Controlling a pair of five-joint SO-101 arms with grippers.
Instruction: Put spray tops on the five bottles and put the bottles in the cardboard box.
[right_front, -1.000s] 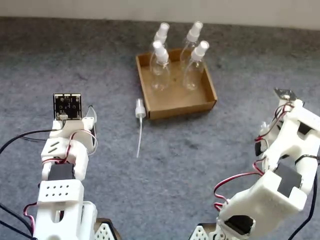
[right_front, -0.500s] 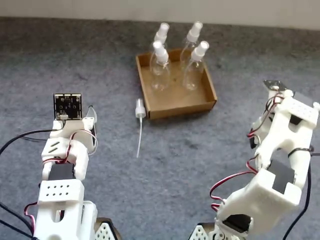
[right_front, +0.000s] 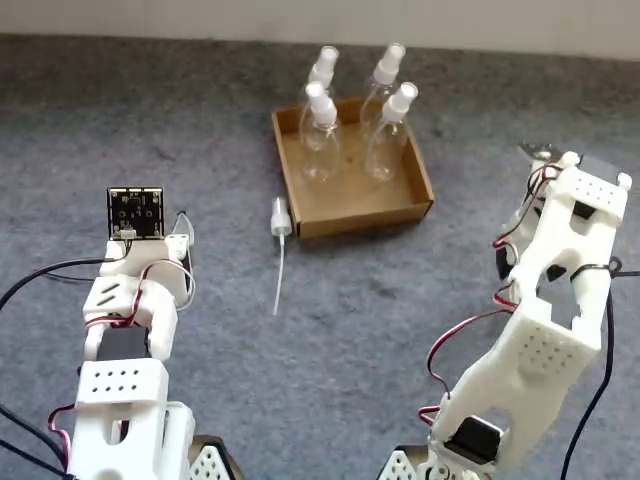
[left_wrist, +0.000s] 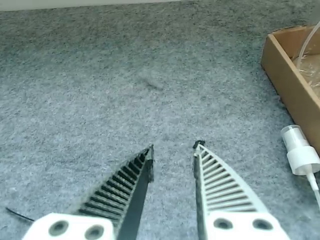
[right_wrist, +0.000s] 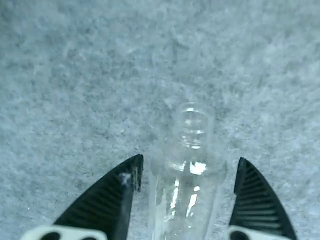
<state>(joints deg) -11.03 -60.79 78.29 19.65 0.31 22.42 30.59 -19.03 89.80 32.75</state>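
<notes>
2 white arms (right_front: 125, 390), red-black cables (right_front: 50, 266)

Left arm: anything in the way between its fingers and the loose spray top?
Nothing visible. Just carpet lies between the open left gripper and the spray top, which lies on its side beside the outer wall of the cardboard box.
</notes>
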